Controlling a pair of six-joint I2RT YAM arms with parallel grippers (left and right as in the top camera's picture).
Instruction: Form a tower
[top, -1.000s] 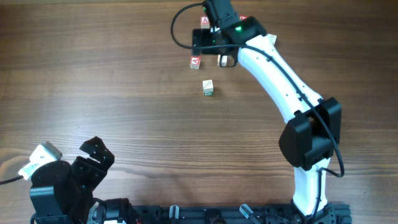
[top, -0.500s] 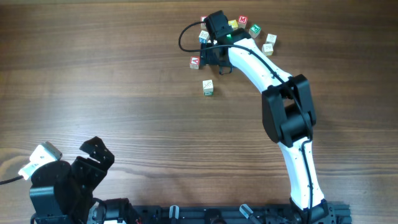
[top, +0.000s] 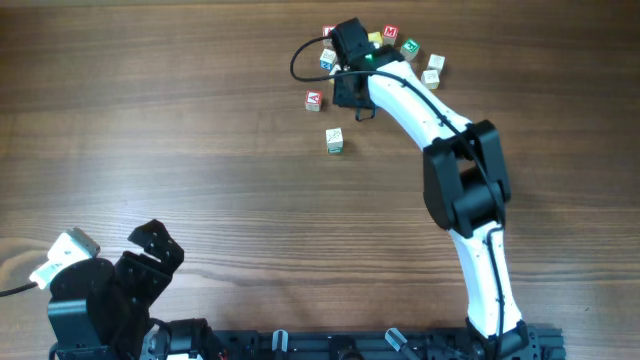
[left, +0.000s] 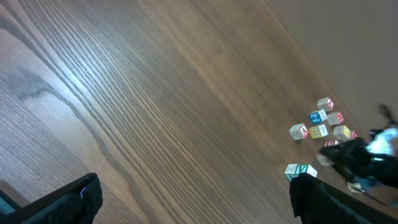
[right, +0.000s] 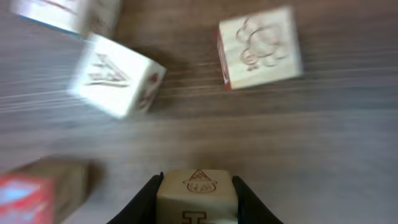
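Observation:
A small tower of two cubes stands on the table. Two pale cubes with green print (top: 334, 140) stand stacked on the table, also seen as the green-printed cubes (left: 298, 170) in the left wrist view. My right gripper (right: 197, 198) is shut on a pale cube with a brown "I" and a cone drawing (right: 197, 190). From overhead the right gripper (top: 350, 97) sits between a red-marked cube (top: 313, 100) and the far cluster. My left gripper (left: 196, 208) is open and holds nothing, low at the near left (top: 152, 248).
Several loose letter cubes (top: 410, 47) lie at the far edge, around the right wrist. Close to the held cube are one with an "A" (right: 117, 76) and one with a red drawing (right: 260, 46). The right arm (top: 455, 150) stretches across the right half of the table.
The right arm folded its elbow and shifted slightly right at the cluster. Its jaws went from open to shut on the "I" cube. The left arm has not moved.

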